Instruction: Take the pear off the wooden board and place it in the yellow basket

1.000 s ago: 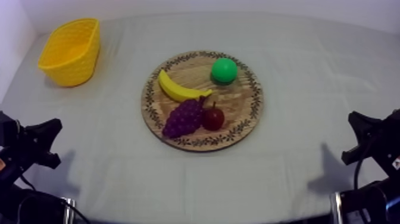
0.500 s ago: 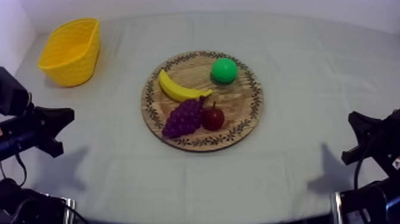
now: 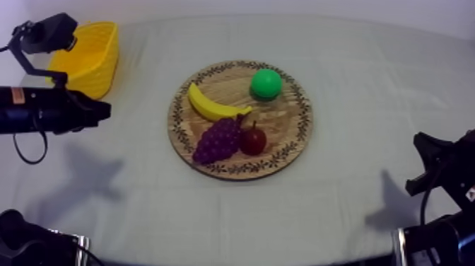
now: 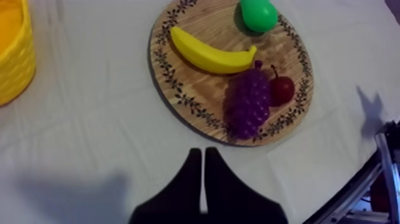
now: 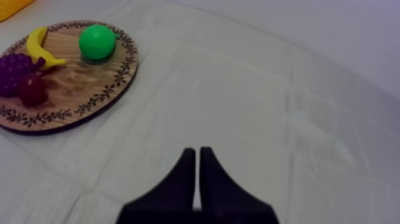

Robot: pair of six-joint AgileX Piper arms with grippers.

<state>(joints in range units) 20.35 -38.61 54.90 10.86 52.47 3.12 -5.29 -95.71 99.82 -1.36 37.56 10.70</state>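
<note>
Grey-white cloth covers the surface, and at its middle, on the far part of a round wooden board with a patterned rim [image 3: 286, 119], sits the smooth green toy pear [image 3: 266, 83]. Its rounded, glossy body looks likely to squirt out from two narrow fingers if it is pinched off-centre. It could then roll across the board or off toward the surface's far edge. The curved yellow banana [image 3: 212, 106] lies just beside it, with the purple bunch of grapes [image 3: 218, 139] and the small red fruit [image 3: 253, 139] nearer the front edge; a low approach from the left could shove these. The left gripper [image 4: 199, 156], fingers pressed together on nothing, hangs over bare cloth near the left edge, beside the oval yellow basket [image 3: 95, 67] at the far left corner. It is well apart from the pear, with the banana roughly between, and must open before descending. The right gripper [image 5: 196, 154], likewise closed and empty, sits by the right edge toward the front.
</note>
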